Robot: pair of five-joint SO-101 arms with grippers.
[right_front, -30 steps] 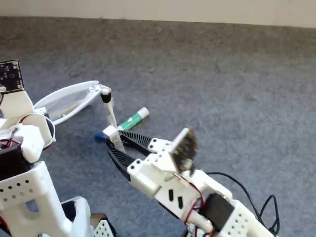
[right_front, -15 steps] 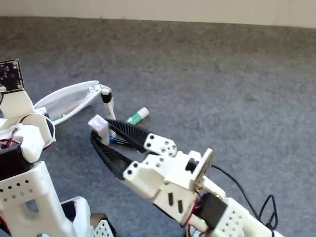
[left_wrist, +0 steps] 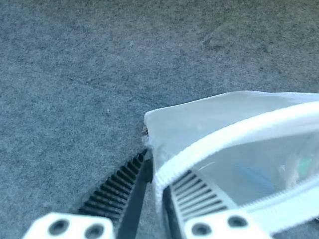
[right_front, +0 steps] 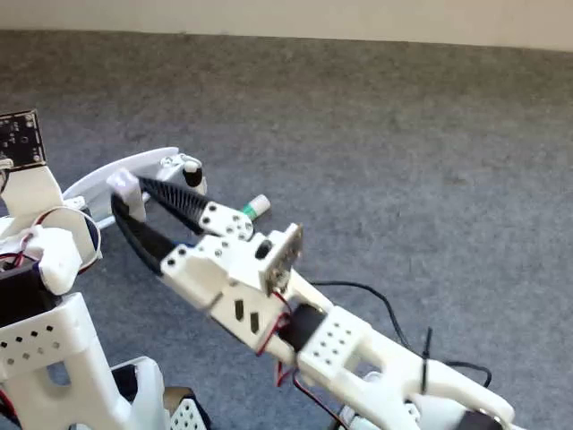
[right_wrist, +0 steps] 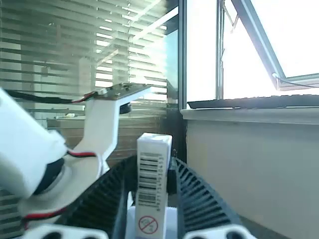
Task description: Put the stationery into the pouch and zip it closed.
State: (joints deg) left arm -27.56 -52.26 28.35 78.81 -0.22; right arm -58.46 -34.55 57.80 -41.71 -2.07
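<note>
The only print I can make out is on the small white box (right_wrist: pixel 152 184): a black barcode (right_wrist: pixel 146 175) runs down its face. Near its lower end sits a red circle-and-slash prohibition sign (right_wrist: pixel 147 225), though I cannot tell what it bans. I can read no words or numbers anywhere.

The right arm (right_front: pixel 269 296) covers most of the green glue stick (right_front: pixel 257 206), only its cap end peeking out. The pouch (left_wrist: pixel 209 129) runs off the frame edge, its contents just blurry shapes.
</note>
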